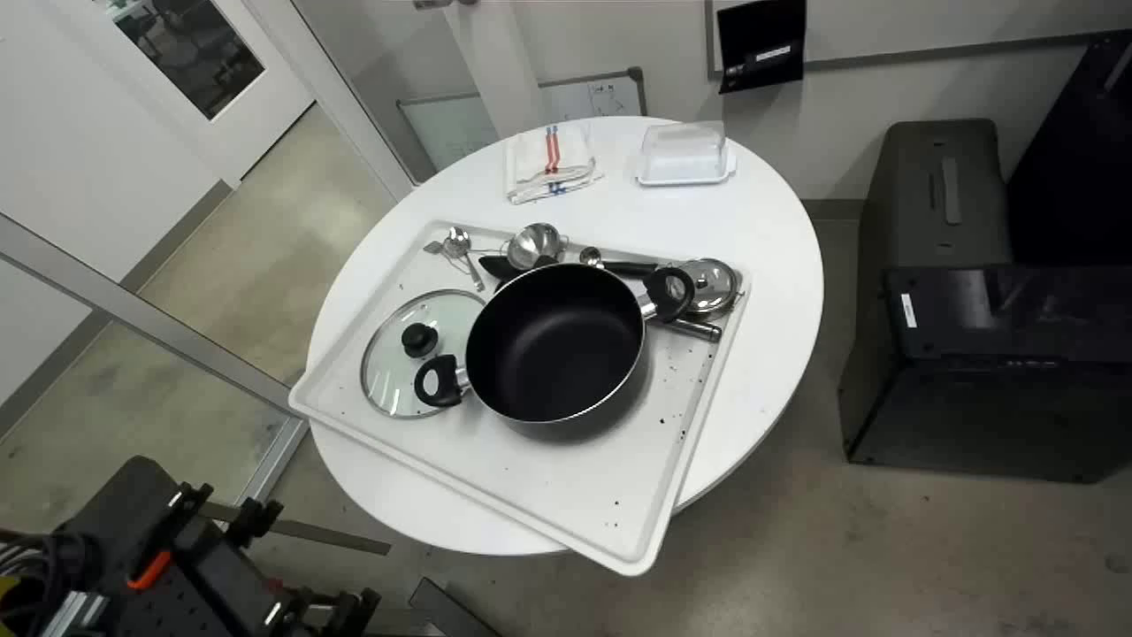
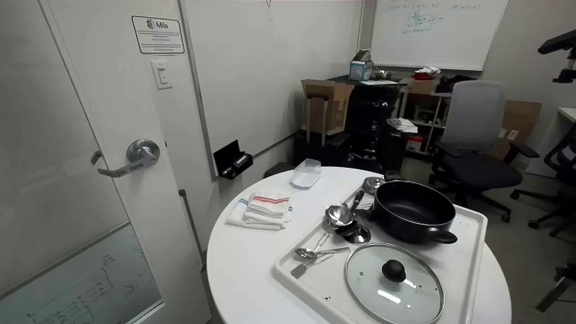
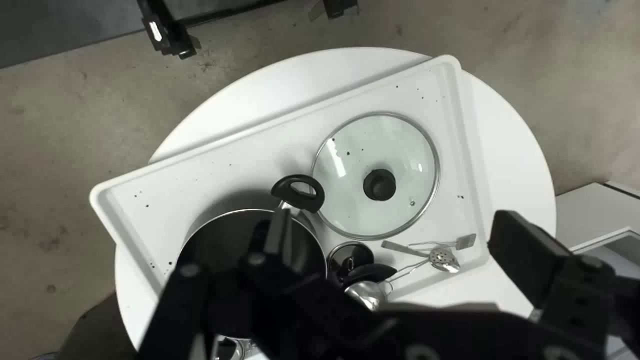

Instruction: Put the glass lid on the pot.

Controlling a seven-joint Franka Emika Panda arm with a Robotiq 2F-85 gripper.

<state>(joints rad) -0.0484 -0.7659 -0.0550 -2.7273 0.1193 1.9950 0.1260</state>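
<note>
glass lid [image 3: 376, 172] lay flat on the tray [image 1: 531, 478], beside the uncovered pot [image 1: 555, 343]; the end effector [image 3: 392, 230] was spread and held nothing, so no step (it seemed) was done: gripping, lifting and covering all remained.

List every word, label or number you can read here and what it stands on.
"Mila": on the sign above the light switch; the lines under it are too small to read.
Wall whiteboard: handwriting, too blurred to read.
Low board: handwriting, too blurred.
White label on the black wall holder: too small.
Upright label on the dark case: too small.
Blue-and-white box: print, too small.
</note>
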